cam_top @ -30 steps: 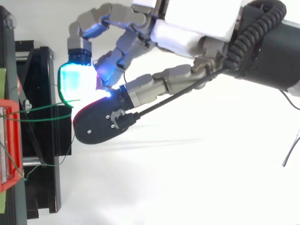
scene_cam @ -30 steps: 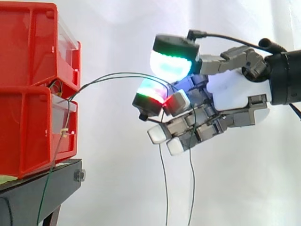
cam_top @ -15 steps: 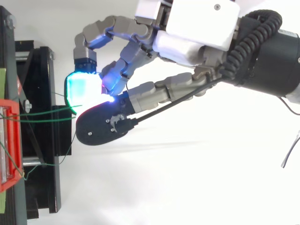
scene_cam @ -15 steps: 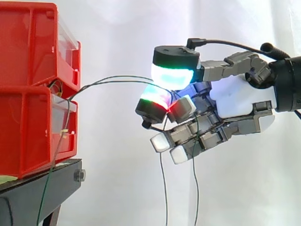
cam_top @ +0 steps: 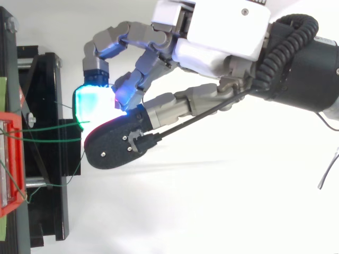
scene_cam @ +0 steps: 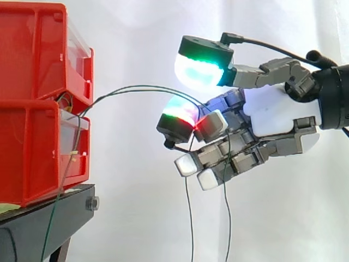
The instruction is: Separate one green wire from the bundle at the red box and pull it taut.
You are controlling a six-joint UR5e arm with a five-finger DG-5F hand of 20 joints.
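From the red box, two green wires arc out sideways to the robot hand; its curled fingers hook both, loose ends dangling below, the span slack and pointing away from the box

No text, number or sign can be read. A small tag at the red bins' front is illegible.

White curtain — evenly lit, black stand
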